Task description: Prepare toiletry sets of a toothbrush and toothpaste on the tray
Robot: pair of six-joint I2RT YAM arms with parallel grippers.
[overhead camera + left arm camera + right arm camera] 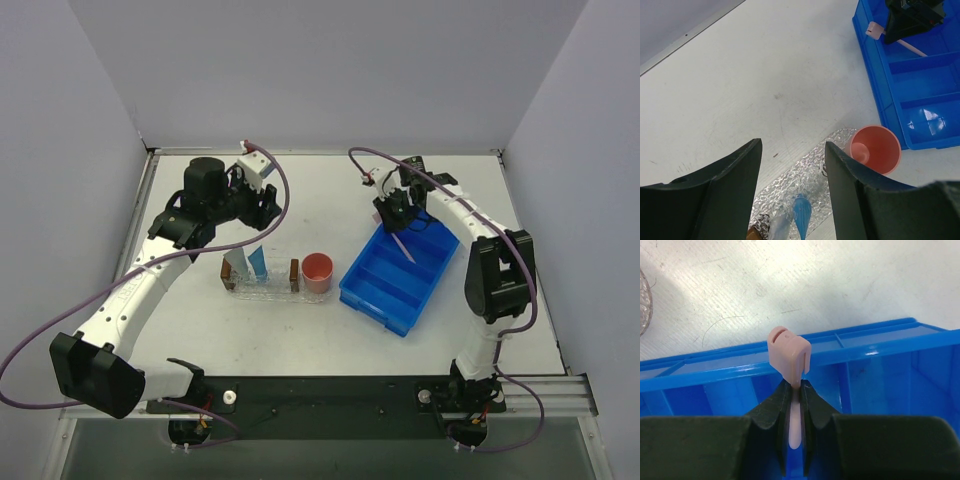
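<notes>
My right gripper [796, 387] is shut on the pink toothbrush [788, 352], just below its capped head, which sticks out past the fingertips. From above, the gripper [395, 215] is over the far end of the blue bin [400, 275], and the toothbrush [405, 247] slants down into the bin. My left gripper [793, 145] hangs open high over the table behind the clear bumpy tray [810, 172], holding nothing. Two toothpaste tubes stand on the tray [265, 290], one light blue [803, 215] and one whitish-grey [779, 227].
A pink cup [318, 272] stands upright at the tray's right end, between tray and bin. Two small brown pieces [294, 272] sit on the tray. The bin's compartments [920, 75] look empty apart from the toothbrush. Grey walls enclose the white table [330, 190].
</notes>
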